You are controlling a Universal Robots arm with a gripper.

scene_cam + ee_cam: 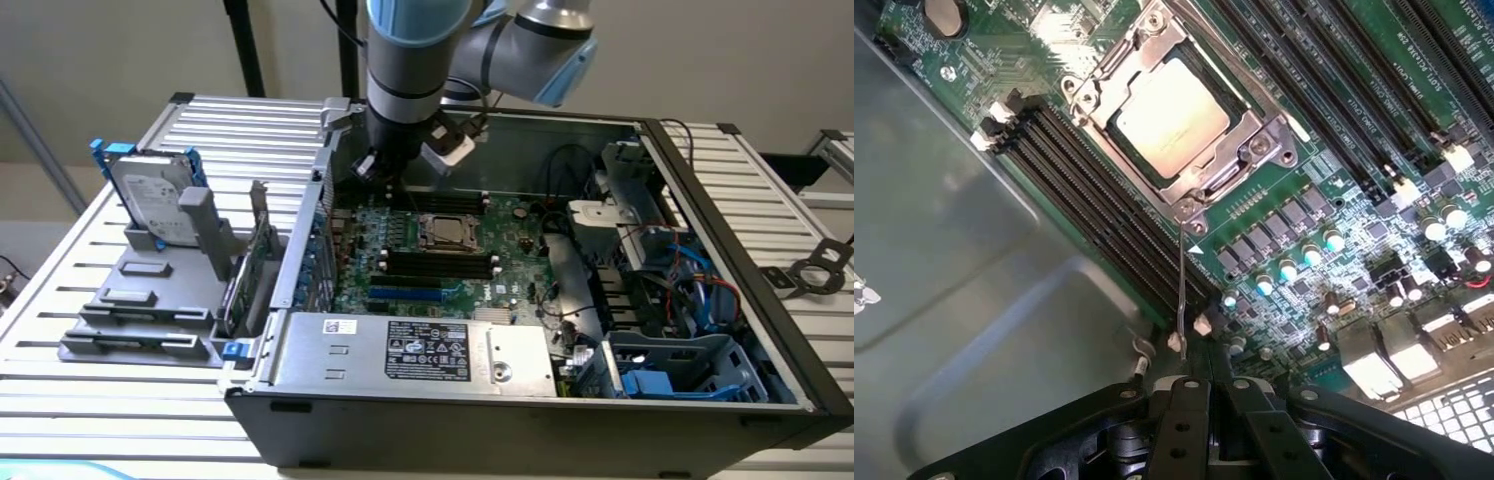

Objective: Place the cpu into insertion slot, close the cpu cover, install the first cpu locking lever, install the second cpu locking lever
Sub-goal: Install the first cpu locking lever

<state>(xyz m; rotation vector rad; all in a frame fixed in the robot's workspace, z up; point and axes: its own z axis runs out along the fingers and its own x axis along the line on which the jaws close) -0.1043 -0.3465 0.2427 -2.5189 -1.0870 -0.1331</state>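
Holding its jaws fully closed, the gripper [1197, 388] meets the tip of the thin locking lever [1182, 290]; whether it pinches or only touches it, I cannot tell. The lever may slip off and spring back. Farther on, the cpu [1172, 115] lies in the insertion slot [1214, 80] under the closed cpu cover [1239, 160].

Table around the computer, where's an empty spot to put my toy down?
Bare slats lie on the table between the grey drive rack and the near edge, and beyond the rack beside the computer case. Inside the case it is crowded: motherboard, cables, and the robot arm above.
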